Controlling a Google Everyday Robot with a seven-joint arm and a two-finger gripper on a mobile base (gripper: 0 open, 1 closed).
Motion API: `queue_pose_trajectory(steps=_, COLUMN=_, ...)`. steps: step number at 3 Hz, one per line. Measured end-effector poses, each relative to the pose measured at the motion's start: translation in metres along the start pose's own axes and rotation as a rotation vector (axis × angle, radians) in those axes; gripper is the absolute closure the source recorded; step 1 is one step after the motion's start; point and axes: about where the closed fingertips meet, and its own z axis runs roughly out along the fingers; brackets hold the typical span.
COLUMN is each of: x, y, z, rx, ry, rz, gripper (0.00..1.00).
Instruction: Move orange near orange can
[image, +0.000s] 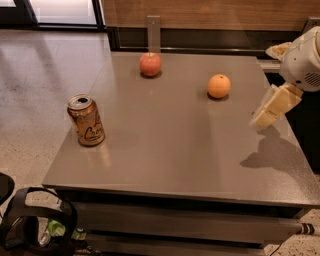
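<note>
The orange (219, 86) sits on the grey table (175, 150), right of centre toward the back. The orange can (86, 120) stands upright near the table's left edge, with a silver top and dark cursive lettering. My gripper (267, 112) hangs above the table's right side, tilted with its tip pointing down and left. It is to the right of the orange and a little nearer, apart from it and holding nothing I can see. The can is far to the left of both.
A redder apple (150, 63) sits at the back of the table, left of the orange. A clear upright stand (153, 26) is behind it. A black bag (35, 225) lies on the floor at the front left. A wooden wall runs behind.
</note>
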Motion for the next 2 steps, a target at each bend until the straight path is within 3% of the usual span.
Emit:
queue_pose_trajectory(steps=1, x=-0.01, y=-0.035, z=0.018, rx=0.042, ry=-0.201, rz=0.066, gripper=0.0)
queue_pose_trajectory(steps=2, x=-0.02, y=-0.052, z=0.034, rx=0.07, ry=-0.335, rz=0.127, gripper=0.0)
